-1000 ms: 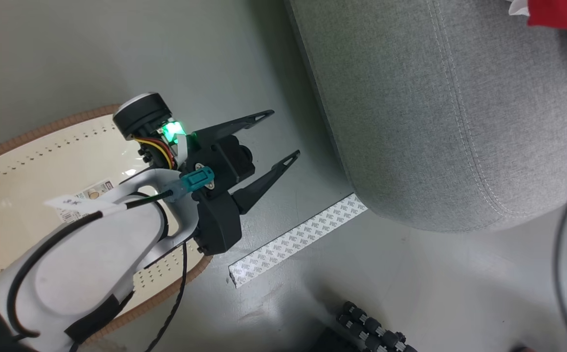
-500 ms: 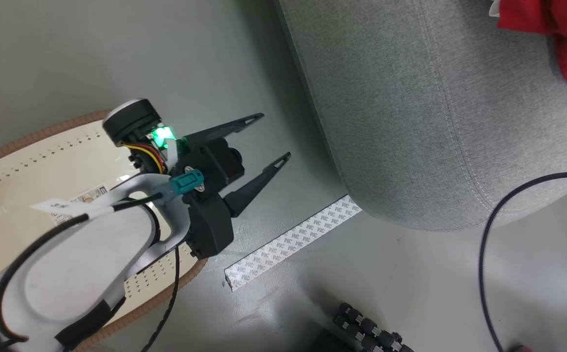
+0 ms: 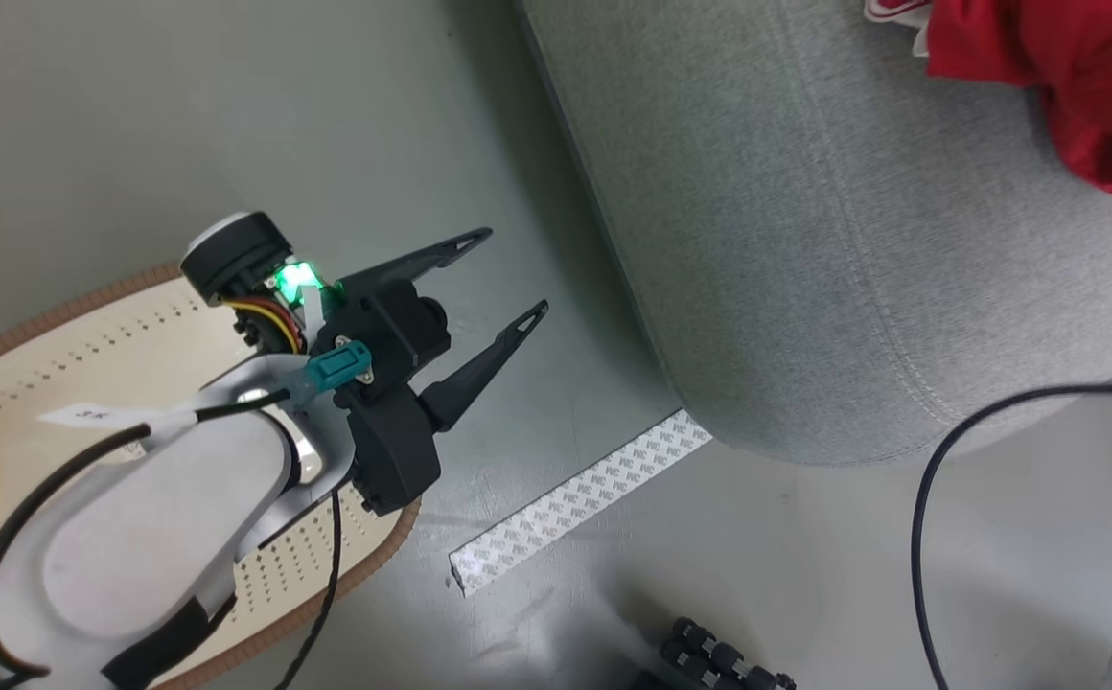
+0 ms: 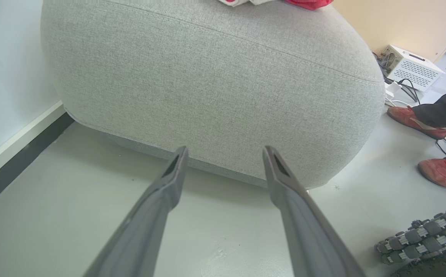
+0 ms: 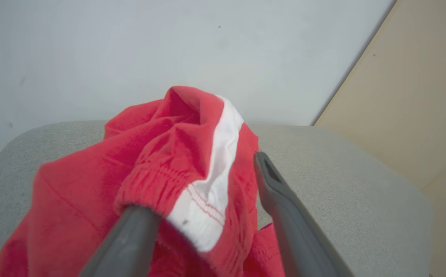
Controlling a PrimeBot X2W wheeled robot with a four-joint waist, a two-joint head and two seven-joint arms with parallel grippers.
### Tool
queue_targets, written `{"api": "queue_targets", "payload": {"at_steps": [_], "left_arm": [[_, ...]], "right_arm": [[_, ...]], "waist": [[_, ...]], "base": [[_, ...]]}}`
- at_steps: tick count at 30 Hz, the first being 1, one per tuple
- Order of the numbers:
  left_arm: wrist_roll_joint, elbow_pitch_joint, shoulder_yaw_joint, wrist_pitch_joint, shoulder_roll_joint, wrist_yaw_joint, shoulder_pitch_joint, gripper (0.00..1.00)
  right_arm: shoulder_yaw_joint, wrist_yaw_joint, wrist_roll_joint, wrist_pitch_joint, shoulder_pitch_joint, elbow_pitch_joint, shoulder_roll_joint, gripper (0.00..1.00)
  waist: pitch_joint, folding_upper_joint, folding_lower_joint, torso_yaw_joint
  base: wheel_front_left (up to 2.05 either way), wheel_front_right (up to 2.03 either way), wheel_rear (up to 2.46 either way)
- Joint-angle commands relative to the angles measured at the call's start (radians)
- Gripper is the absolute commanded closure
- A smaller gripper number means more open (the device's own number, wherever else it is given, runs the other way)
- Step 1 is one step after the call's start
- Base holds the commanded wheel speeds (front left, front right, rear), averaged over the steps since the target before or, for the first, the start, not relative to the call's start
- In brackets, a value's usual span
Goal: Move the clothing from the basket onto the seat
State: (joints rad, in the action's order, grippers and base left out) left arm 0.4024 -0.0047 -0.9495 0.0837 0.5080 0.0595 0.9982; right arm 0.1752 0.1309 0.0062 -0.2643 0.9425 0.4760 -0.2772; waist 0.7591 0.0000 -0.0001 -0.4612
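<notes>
Your right gripper stands spread wide, clamping nothing, with the red garment heaped on the grey sofa and draped over one finger, so lift straight up and back to shed the cloth without dragging it off.

Basket: cut by left frame edge, partly hidden under left forearm. Clothing: cropped at upper right.

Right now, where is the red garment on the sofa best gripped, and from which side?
Probably the garment's raised fold by the white stripe, from above: it stands up off the sofa, just ahead of the open right gripper.
</notes>
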Motion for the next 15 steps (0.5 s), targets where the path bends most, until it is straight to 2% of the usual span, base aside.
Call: {"api": "queue_targets", "payload": {"at_steps": [1,9,13,15], "left_arm": [[0.010,0.004,0.001,-0.009,0.007,-0.004,-0.024,0.00],[0.029,0.019,0.018,-0.055,0.010,-0.035,-0.062,0.00],[0.044,0.037,0.025,-0.097,0.005,-0.053,-0.094,0.00],[0.059,0.058,0.040,-0.140,0.002,-0.074,-0.130,0.00]], "right_arm": [[0.002,0.000,-0.007,-0.001,-0.026,-0.013,0.008,0.00],[-0.015,0.000,-0.030,-0.001,-0.147,-0.118,0.043,0.00],[-0.009,0.000,-0.053,-0.001,-0.230,-0.165,0.058,0.00],[-0.013,0.000,-0.056,-0.001,-0.299,-0.189,0.086,0.00]], "waist": [[-0.020,0.0000,0.0001,-0.004],[-0.087,0.0000,0.0001,-0.021],[-0.131,0.0000,0.0001,-0.007],[-0.171,0.0000,0.0001,0.008]], "base": [[0.00,0.00,0.00],[0.00,0.00,0.00],[0.00,0.00,0.00],[0.00,0.00,0.00]]}}
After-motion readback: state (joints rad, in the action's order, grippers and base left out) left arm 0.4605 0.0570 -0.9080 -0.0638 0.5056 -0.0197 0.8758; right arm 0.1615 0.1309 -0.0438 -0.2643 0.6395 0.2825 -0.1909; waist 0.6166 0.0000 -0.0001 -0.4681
